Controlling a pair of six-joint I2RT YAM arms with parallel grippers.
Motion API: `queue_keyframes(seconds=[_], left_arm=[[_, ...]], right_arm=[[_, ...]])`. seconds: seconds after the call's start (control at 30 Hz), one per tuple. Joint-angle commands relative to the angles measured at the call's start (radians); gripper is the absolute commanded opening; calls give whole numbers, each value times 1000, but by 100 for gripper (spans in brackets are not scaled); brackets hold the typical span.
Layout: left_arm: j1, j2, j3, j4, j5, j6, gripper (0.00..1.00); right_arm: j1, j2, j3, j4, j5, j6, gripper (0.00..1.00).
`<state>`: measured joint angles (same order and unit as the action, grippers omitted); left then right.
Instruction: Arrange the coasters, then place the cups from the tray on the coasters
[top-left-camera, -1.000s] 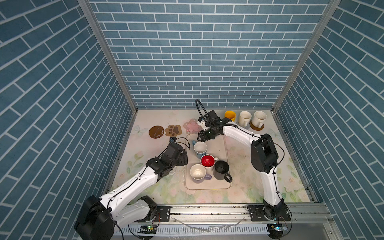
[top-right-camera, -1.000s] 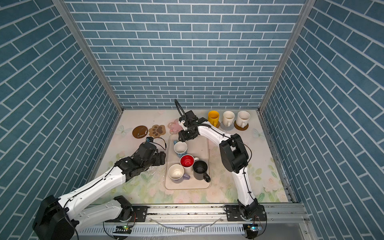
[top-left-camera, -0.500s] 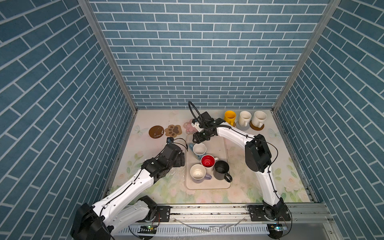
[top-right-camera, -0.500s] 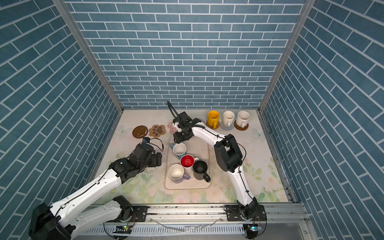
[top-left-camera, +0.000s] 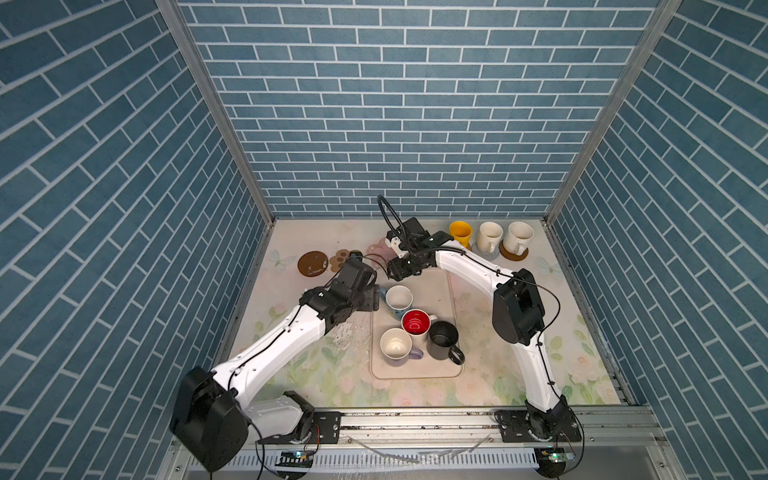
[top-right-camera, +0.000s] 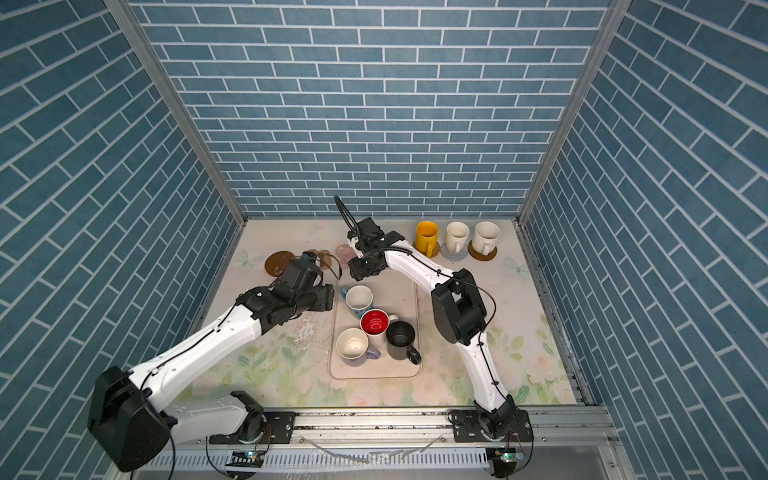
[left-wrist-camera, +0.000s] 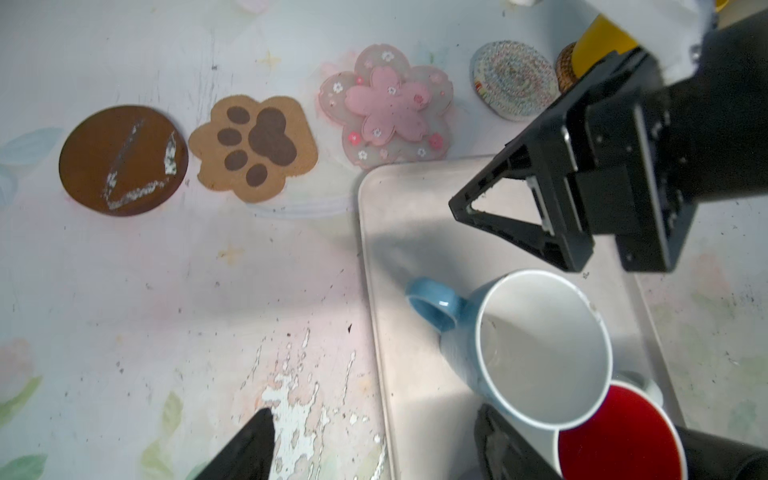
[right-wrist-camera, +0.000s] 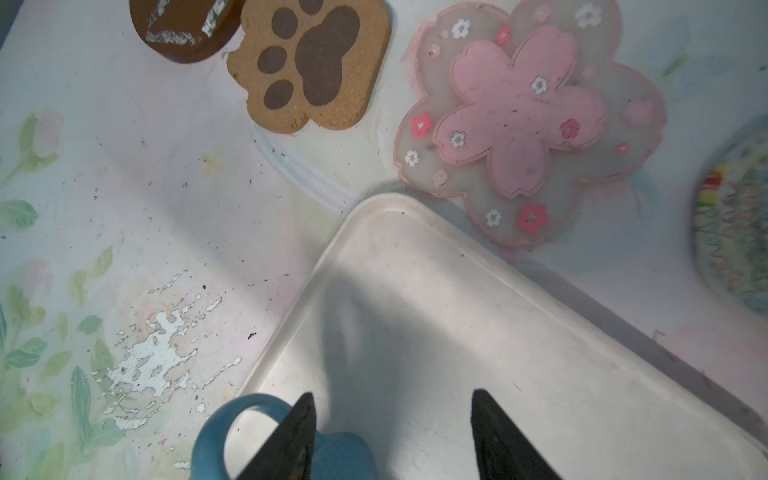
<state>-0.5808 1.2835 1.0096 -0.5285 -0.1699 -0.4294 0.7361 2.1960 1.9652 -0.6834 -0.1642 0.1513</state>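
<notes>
The cream tray holds several cups: light blue, white with red inside, lavender and black. My left gripper is open at the tray's left rim beside the light blue cup, with nothing between its fingers. My right gripper hangs open over the tray's far left corner, empty, one finger next to the blue handle. Bare coasters lie in a row at the back: brown disc, paw, pink flower, multicoloured woven round.
At the back right a yellow cup and two cream cups stand on coasters. The left arm covers part of the paw coaster in both top views. The tablecloth's print is worn off in a patch left of the tray.
The right gripper has barely moved and is still over the tray's far left corner. The left gripper drew back a little, then came in beside the light blue cup.
</notes>
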Motion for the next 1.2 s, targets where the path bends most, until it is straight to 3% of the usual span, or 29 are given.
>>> queue_keyframes(seconds=[0.0, 0.23, 0.53, 0.8, 1.17], left_arm=[[30, 90, 69, -42, 21, 31, 74], [57, 266, 173, -30, 74, 38, 71], [87, 406, 254, -30, 101, 49, 72], [94, 418, 216, 5, 131, 40, 71], [94, 319, 88, 35, 138, 19, 68]], right_arm=[[-40, -144, -73, 33, 44, 13, 62], [-129, -387, -383, 141, 71, 56, 62], [-136, -622, -687, 228, 120, 91, 62], [-145, -704, -795, 258, 112, 119, 62], [-158, -710, -815, 266, 89, 136, 62]])
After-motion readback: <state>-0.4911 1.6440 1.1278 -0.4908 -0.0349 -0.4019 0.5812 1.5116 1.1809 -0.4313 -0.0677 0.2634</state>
